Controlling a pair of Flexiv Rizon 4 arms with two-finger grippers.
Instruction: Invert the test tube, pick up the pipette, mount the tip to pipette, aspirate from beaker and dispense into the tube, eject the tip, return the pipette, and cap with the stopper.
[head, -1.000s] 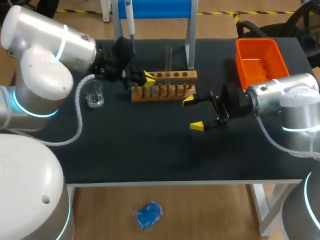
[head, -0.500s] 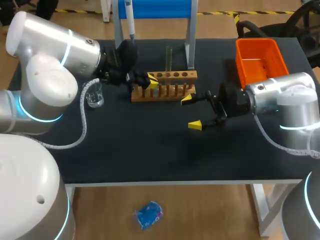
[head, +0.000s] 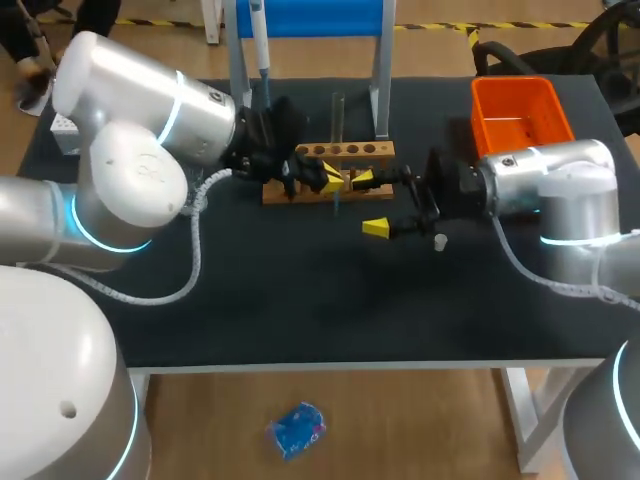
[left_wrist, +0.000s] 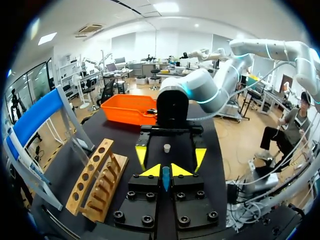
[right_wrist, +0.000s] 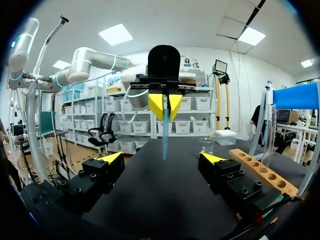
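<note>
Left wrist view: the left pincer (left_wrist: 165, 172) is clamped on the blue pipette tip (left_wrist: 165, 179), both yellow tips pressing it. The right pincer (left_wrist: 170, 156) faces it, spread wide and holding nothing. The stopper (left_wrist: 166, 148) lies on the surface (left_wrist: 125, 135) near it.

Right wrist view: the pipette tip hangs ahead of the wide fingers, not between them. For a clean hand-over, I judge the right pincer should close squarely on the pipette tip's free length before the left releases.

Head view: both pincers meet just beside the rack (head: 345, 150).
</note>
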